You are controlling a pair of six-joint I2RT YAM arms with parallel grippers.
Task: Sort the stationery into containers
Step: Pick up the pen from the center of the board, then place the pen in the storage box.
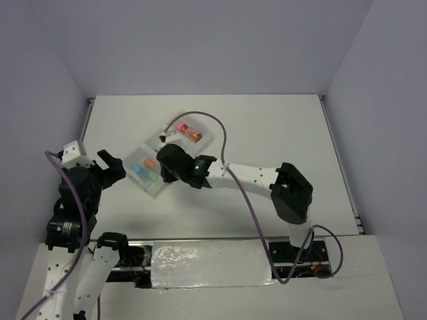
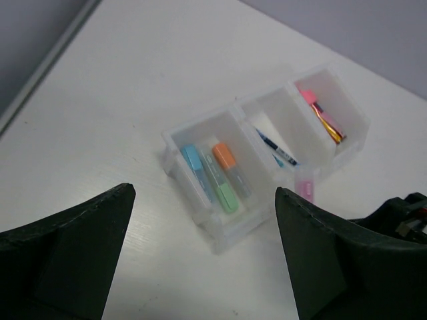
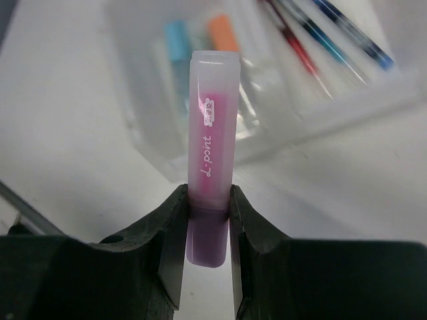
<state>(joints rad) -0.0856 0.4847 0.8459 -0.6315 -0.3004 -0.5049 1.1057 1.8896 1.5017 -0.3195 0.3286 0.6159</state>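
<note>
Pink highlighter [image 3: 210,133] clamped low in right end effector [image 3: 208,210]. Lift, swing over tray [image 3: 280,133], release beside other highlighters [image 2: 227,197]. Left end effector [image 2: 203,192] gaping, idle.

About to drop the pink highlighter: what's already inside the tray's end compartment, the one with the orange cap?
In that tray compartment, three short bars lie side by side: a blue-capped bar, an orange-capped bar and a green-ended bar between them. Anything lying under them is covered.

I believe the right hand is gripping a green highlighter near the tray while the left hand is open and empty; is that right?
Not quite: the highlighter in the right hand is pink, as the right wrist view shows. The rest holds.
</note>
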